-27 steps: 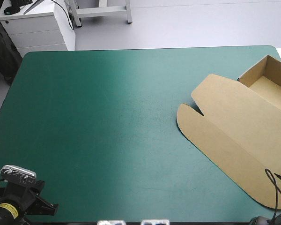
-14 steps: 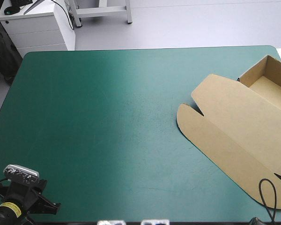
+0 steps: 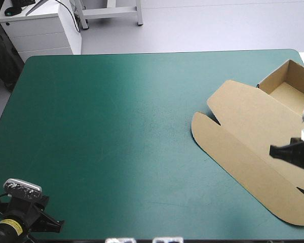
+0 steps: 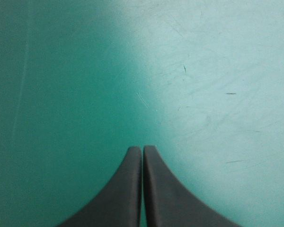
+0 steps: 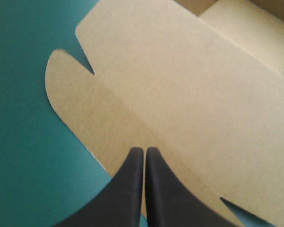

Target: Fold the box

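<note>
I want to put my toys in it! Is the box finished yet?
Mostly. Done: the box stands as an open tray, walls up. In hand: nothing is held; the right gripper hangs over the flat lid, jaws shut, and the left gripper sits over bare teal-green cover, jaws shut. Left: perhaps only creasing the lid's front flap, which lies flat.

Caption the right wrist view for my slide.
Right gripper, shut, poised over the flat lid of the brown box on the teal-green cover.

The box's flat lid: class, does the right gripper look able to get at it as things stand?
Probably yes. The right gripper, shut, is right above the flat lid, with nothing lying between them, and the lid's surface is bare.
</note>
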